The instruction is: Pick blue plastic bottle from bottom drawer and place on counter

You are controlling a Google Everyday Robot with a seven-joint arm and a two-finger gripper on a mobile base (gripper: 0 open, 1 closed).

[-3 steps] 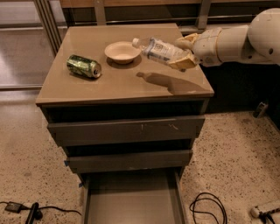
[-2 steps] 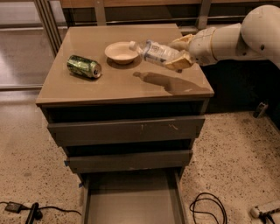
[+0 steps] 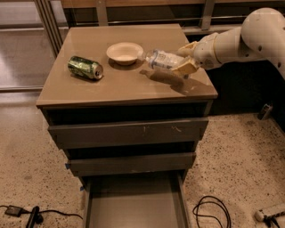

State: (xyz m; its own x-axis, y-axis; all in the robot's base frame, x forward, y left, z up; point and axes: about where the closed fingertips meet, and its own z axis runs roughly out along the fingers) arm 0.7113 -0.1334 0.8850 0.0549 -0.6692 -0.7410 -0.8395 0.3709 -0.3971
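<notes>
Sideways above the counter (image 3: 120, 87), the blue plastic bottle (image 3: 161, 59) hangs clamped in the gripper (image 3: 180, 60), whose fingers (image 3: 185, 68) hide its base end. Below, the open bottom drawer (image 3: 133, 207) runs out of view at its front.

A speckled terrazzo floor (image 3: 242, 153) spreads around the grey-brown drawer cabinet (image 3: 124, 132). Behind it stand metal uprights (image 3: 101, 11) under a wooden rail (image 3: 147, 2), with glass panels (image 3: 22, 49) at left and dark panelling (image 3: 240, 89) at right. A black cable (image 3: 209, 213) coils on the floor beside a power strip (image 3: 271, 211). The gripper (image 3: 184, 58) hangs over the cabinet's right side.
</notes>
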